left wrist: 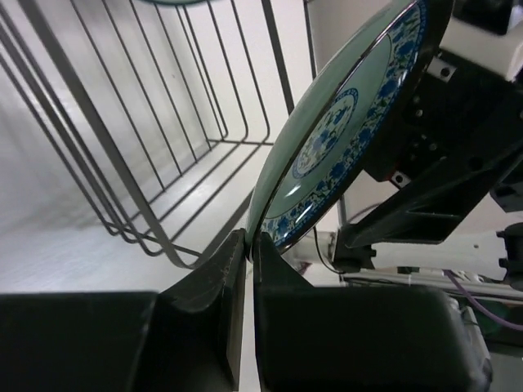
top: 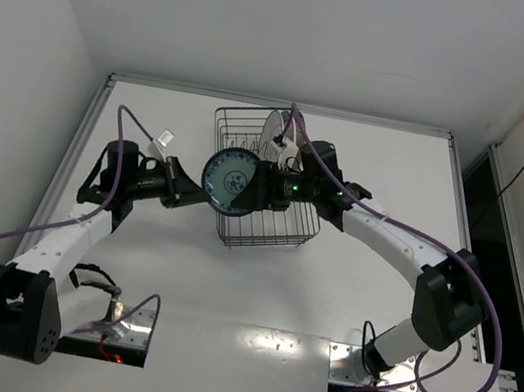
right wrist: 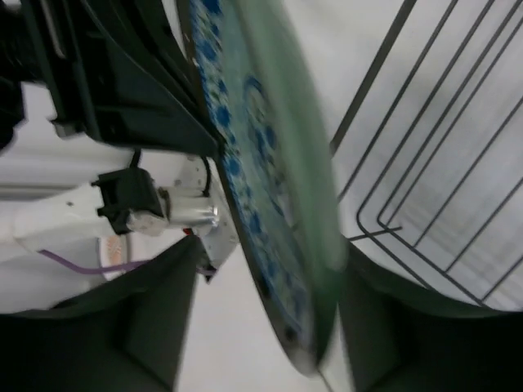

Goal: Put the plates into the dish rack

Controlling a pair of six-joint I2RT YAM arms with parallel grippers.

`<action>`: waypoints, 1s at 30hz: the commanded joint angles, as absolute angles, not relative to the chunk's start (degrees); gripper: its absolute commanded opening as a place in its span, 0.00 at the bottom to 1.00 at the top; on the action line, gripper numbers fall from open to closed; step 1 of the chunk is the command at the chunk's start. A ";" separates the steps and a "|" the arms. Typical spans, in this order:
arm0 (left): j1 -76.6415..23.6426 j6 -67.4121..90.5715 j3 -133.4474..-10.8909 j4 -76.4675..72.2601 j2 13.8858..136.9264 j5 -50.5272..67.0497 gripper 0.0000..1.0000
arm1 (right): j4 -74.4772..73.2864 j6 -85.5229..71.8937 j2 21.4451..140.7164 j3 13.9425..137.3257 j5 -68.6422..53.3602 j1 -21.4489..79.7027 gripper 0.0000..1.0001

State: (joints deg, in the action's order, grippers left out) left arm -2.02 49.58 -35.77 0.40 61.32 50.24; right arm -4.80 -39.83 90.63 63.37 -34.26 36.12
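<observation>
Mid-frame: teal plate (top: 227, 180) over left edge of dish rack (top: 276, 231), not yet slotted. left end effector (left wrist: 249, 242) clamped on its rim; right end effector (right wrist: 270, 278) spread astride it. At least two plates racked upright; one partly hidden.

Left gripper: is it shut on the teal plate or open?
Shut. The left gripper has both fingers pressed on the teal plate rim, no gap showing.

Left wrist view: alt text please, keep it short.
Jaws of the left gripper pinch the lower rim of the teal patterned plate, held on edge and tilted right. The wire dish rack stands to its left, and black parts of the right arm sit close behind the plate.
</observation>
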 commanded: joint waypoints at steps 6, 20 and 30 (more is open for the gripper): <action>-6.86 52.75 -37.16 -3.89 62.75 48.34 0.08 | 0.36 -41.84 88.43 61.35 -33.50 34.19 0.02; 1.66 29.36 -57.22 35.16 69.35 20.40 0.54 | -26.80 -32.09 89.46 79.61 17.10 37.70 0.00; 6.59 26.10 -54.59 36.48 66.64 12.14 0.54 | -40.33 -28.74 111.52 105.80 35.67 42.27 0.00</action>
State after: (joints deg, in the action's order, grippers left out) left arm 5.72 28.10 -55.70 35.90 69.32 16.51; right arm -35.29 -30.52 107.83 98.26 25.98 40.77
